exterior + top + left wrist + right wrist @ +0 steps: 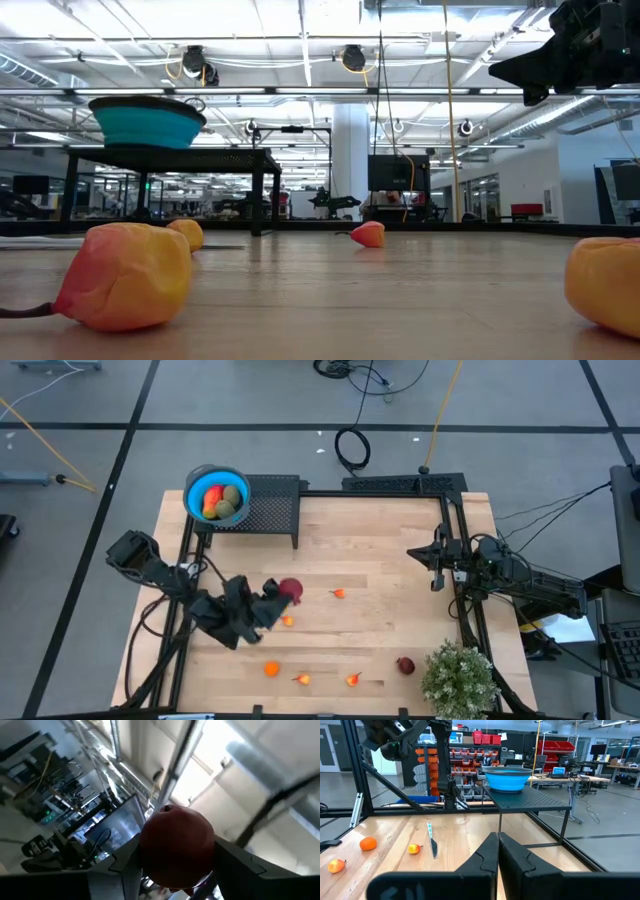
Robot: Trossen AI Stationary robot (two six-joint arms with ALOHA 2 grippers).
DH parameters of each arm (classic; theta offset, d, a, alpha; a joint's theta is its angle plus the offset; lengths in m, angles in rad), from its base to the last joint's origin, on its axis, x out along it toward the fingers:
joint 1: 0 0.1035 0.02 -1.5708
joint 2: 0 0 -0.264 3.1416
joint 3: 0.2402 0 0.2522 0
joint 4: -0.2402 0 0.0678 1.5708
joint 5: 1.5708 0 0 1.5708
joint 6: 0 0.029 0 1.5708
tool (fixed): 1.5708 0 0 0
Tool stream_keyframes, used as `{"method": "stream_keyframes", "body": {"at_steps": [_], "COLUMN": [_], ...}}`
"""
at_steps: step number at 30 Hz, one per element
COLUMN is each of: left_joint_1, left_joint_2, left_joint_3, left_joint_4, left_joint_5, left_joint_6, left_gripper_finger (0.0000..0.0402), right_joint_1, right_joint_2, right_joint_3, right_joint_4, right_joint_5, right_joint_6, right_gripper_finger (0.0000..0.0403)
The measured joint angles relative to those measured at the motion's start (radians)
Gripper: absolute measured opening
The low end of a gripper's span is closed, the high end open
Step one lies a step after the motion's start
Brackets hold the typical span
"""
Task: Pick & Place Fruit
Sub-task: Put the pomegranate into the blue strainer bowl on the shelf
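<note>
The left gripper [280, 598] is raised over the table's left half, well in front of the blue bowl [217, 494], and is clamped partway closed on a dark red fruit [290, 590]. In the left wrist view that fruit [176, 846] fills the gap between the 2 fingers [118, 870], pointing up at the ceiling.

The bowl sits on a black mesh stand [268, 506] at the table's back left corner and holds 3 pieces: an orange-red one [211, 498] and 2 greenish-brown kiwis [232, 495].

Loose fruit lies on the table [380, 560], all well in front of the bowl. 1 small orange piece [288, 621] lies just beside the left gripper, and another [339, 593] lies further toward the table's middle. 3 more lie along the front edge: a round orange one [271, 669] and 2 stemmed ones [303, 679] [353, 680]. A second dark red fruit [405, 665] lies at the front right, beside a potted plant [458, 678].

The right gripper [436, 565] waits at the table's right edge, far across from the bowl, fingers [485, 857] pressed together and holding nothing. A knife [432, 842] shows in the right wrist view, on the table in front of the bowl's stand.
</note>
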Motion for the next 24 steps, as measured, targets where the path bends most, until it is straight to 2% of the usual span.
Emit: {"method": "stream_keyframes", "body": {"at_steps": [6, 12, 16, 20, 24], "left_joint_1": [0.025, 0.031, 0.03, 0.049, 0.082], "left_joint_2": [-0.007, -0.009, -0.009, -0.009, -0.009], "left_joint_3": [0.001, 0.002, 0.002, 0.002, 0.002], "left_joint_4": [0.001, -0.052, -0.238, -0.455, -0.658], "left_joint_5": [-0.01, 0.008, 0.024, 0.086, 0.183], "left_joint_6": [-0.127, -0.127, -0.227, -0.418, -0.609], "left_gripper_finger": [0.0199, 0.0199, 0.0185, 0.017, 0.0177], "right_joint_1": [0.0, 0.0, 0.0, 0.0, 0.0], "right_joint_2": [0.0, 0.0, 0.0, 0.0, 0.0], "right_joint_3": [0.0, 0.0, 0.0, 0.0, 0.0], "right_joint_4": [0.0, 0.0, 0.0, 0.0, 0.0], "right_joint_5": [0.0, 0.0, 0.0, 0.0, 0.0], "right_joint_6": [0.0, 0.0, 0.0, 0.0, 0.0], "right_gripper_finger": [0.0, 0.0, 0.0, 0.0, 0.0]}}
